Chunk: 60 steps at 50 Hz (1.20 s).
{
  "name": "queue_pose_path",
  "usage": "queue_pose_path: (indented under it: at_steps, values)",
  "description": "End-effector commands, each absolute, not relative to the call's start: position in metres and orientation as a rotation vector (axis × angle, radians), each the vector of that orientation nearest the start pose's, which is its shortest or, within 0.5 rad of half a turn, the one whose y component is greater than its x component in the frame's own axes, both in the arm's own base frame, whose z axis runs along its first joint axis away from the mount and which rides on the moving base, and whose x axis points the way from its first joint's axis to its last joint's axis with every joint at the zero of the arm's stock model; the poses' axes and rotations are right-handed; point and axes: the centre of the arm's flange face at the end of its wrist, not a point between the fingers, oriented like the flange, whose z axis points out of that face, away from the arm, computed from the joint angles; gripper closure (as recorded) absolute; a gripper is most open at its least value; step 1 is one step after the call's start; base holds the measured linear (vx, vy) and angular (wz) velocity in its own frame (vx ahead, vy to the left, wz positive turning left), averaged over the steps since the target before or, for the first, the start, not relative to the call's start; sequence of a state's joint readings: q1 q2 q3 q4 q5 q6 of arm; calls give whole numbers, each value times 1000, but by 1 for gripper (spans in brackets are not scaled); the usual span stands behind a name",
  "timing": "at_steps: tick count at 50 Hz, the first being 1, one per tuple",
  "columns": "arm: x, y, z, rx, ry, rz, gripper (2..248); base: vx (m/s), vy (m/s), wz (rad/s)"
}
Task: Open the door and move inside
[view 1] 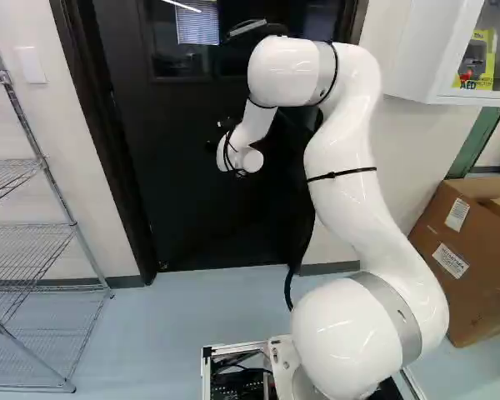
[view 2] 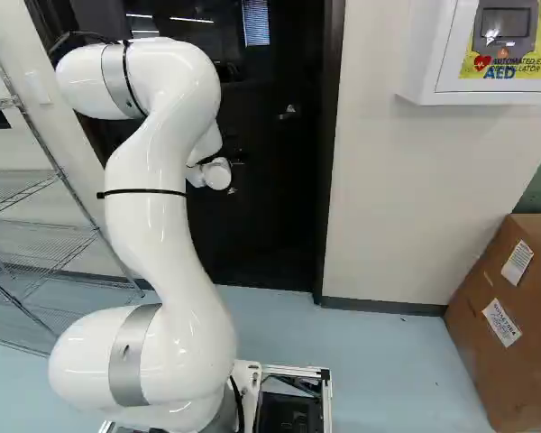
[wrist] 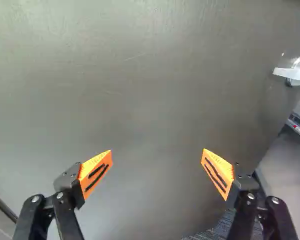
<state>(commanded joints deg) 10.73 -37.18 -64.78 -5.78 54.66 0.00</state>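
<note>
Door [view 1: 183, 208], parted fingers [wrist: 96, 172] in wrist view only

In the left base view, the way ahead is barred by a dark door [view 1: 192, 229] at center, flanked by wire shelving [view 1: 47, 167] at left, a wall cabinet [view 1: 433, 58] at upper right and a cardboard box [view 1: 450, 275] at lower right; room is left over the floor [view 1: 171, 321] at lower left.

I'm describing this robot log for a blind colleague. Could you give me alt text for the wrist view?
The open end effector, its orange pads spread wide, faces a gray door. The door's silvery lever handle is off to one side, not between the pads.
</note>
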Motion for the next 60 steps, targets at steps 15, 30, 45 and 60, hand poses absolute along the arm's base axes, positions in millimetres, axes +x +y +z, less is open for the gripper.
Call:
queue_pose_path:
  at_steps: [15, 30, 45, 60]
  values:
    - [613, 114, 360, -2278, -307, -1944, 3, 0, 0, 0]
    - [585, 99, 365, -2314, -270, -1929, 3, 0, 0, 0]
    - [559, 81, 369, -2350, -228, -1919, 3, 0, 0, 0]
    - [531, 65, 372, -2382, -190, -1911, 3, 0, 0, 0]
